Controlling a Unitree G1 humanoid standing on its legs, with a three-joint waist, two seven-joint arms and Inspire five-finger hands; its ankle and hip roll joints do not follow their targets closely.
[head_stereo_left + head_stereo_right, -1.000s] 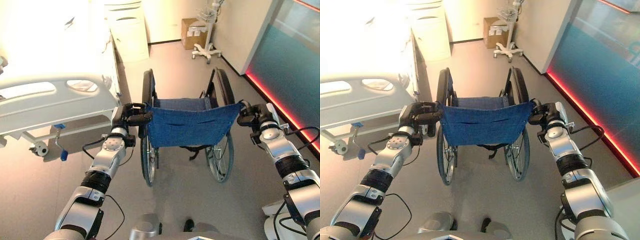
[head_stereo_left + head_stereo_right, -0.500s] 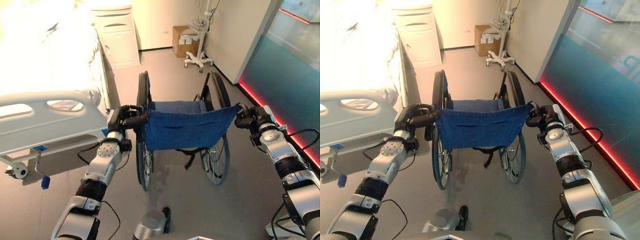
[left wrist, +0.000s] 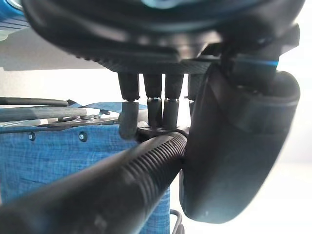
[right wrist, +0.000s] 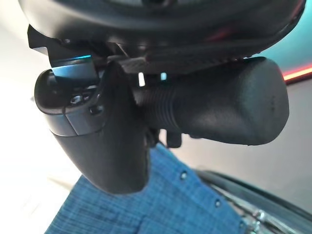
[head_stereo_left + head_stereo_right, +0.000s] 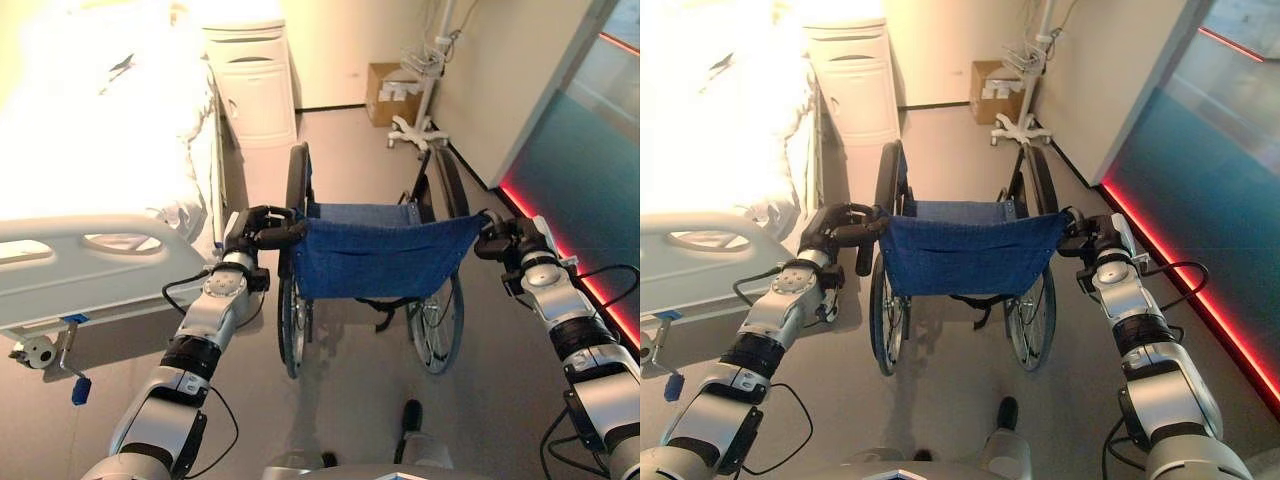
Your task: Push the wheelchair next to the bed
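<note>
The wheelchair (image 5: pixel 375 250) is held beside the bed (image 5: pixel 110 170): its 2 push handles are clenched by the left hand (image 5: pixel 250 228) and right hand (image 5: pixel 500 240).

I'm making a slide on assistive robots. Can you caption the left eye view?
Both hands, left and right, grip the blue-backed wheelchair alongside the hospital bed.

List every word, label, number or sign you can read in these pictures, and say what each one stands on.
No text can be read in any view.
Cardboard box by the far wall: pale labels on it, too small and blurred to read.
Wheelchair: its blue back cloth bears no print.
Bedside cabinet and bed: no visible lettering.
Left hand and right hand, curled round the push handles: no markings legible.
</note>
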